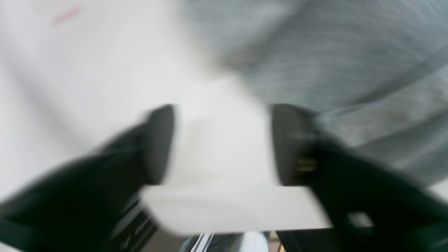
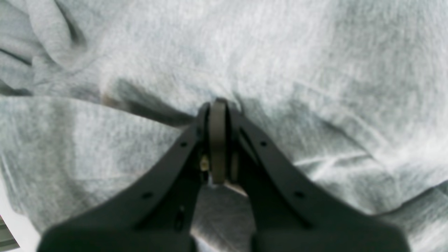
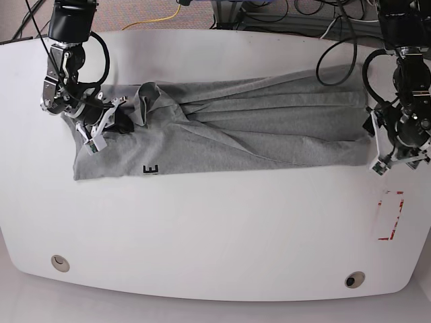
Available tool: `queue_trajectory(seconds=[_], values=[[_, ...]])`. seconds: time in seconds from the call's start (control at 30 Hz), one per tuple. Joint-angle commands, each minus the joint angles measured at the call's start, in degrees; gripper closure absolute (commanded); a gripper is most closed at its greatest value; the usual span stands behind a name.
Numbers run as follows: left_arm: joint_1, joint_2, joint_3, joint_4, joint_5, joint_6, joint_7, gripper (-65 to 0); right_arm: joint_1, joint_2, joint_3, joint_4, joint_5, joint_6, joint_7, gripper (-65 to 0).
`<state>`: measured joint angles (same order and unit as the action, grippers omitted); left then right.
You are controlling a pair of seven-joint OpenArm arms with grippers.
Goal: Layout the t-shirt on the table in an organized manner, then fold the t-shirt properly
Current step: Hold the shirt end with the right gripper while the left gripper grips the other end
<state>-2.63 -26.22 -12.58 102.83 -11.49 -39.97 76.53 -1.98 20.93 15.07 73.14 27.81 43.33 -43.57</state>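
— Gripping anything, those jaws?

— The right gripper (image 2: 217,105) is pinched tight, pads together on a fold of the shirt (image 3: 229,128); grey cloth fills its wrist view and bunches at the tips. In the base view it sits at about 9 o'clock on the table (image 3: 202,242), holding the shirt's crumpled end.

— And the left?

— The left gripper (image 1: 222,143) stands wide apart with nothing between the fingers (image 1: 159,143), only white tabletop. The picture is blurred. The shirt lies past it toward 1 o'clock in that view. From the base camera it hangs at 3 o'clock, just beside the shirt's other end; whether it touches the hem I cannot tell.

— Where is the shirt overall?

— Stretched across the far half of the table from 9 to 3 o'clock, long creases running its length, a bit of dark lettering (image 3: 151,169) at its near edge. A red tape outline (image 3: 390,215) sits toward 4 o'clock, clear of the cloth. Two grommets (image 3: 59,262) lie near the front edge.
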Motion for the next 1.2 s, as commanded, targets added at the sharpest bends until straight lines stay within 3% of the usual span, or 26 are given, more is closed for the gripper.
queue_trajectory(seconds=[0.0,0.23,0.4,0.93,1.17], values=[[-3.3,-0.64,-1.88,0.78,0.01,-0.03,-0.62,-49.7,-1.05,0.04,-0.17,-1.1,-8.78,-3.33,-7.2,-1.7],[-11.21,2.26,-4.08,-8.1,-0.07,-0.03,-1.06,-49.2,-1.05,-0.31,-0.17,-1.1,-8.78,-3.33,-7.2,-1.7],[-16.22,5.07,-4.08,-17.33,0.01,-0.03,-4.93,-49.2,-1.05,-0.58,-0.17,-1.1,-8.78,-3.33,-7.2,-1.7],[-23.96,7.18,-3.82,-42.12,0.19,-0.03,-14.33,-49.2,-1.23,-1.9,-0.17,-1.19,-8.78,-3.33,-7.2,-1.7],[-25.28,7.27,-3.64,-47.31,0.28,-0.03,-15.13,-49.2,-1.32,-1.98,-0.17,-1.19,-8.78,-3.33,-7.2,-1.7]])
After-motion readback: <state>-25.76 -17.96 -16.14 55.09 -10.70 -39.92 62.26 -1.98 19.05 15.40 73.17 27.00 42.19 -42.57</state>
